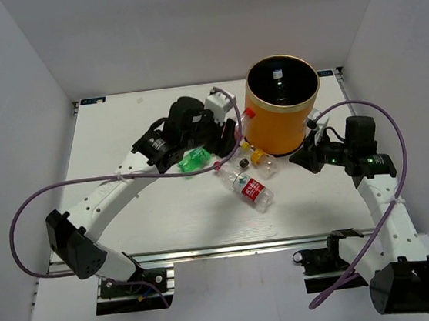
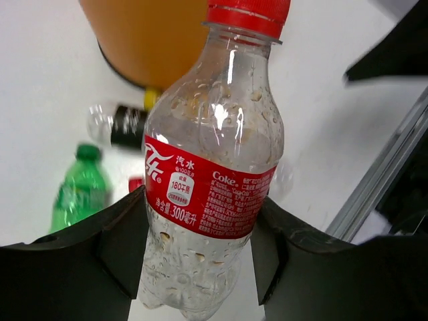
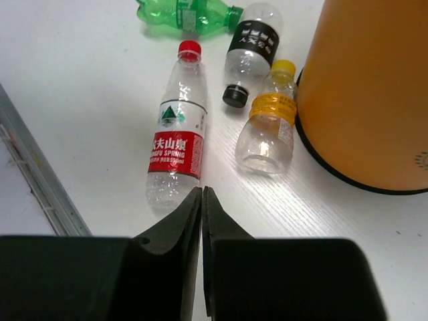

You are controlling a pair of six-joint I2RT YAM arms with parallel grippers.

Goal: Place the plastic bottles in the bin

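Observation:
My left gripper point(image 2: 200, 204) is shut on a clear Coke bottle point(image 2: 214, 134) with a red label and red cap, held off the table beside the orange bin point(image 1: 276, 119); its red cap point(image 1: 249, 112) shows by the bin's wall. On the table lie a green bottle point(image 3: 184, 13), a black-labelled bottle point(image 3: 251, 43), a yellow-capped bottle point(image 3: 269, 124) and a red-capped, red-labelled bottle point(image 3: 177, 144). My right gripper point(image 3: 202, 190) is shut on nothing, well above the table. Another bottle point(image 1: 277, 76) stands inside the bin.
The bin point(image 3: 368, 93) stands close on the far side of my right gripper. A metal rail point(image 3: 33, 174) runs along the table's near edge. White walls enclose the table on the left, right and far sides.

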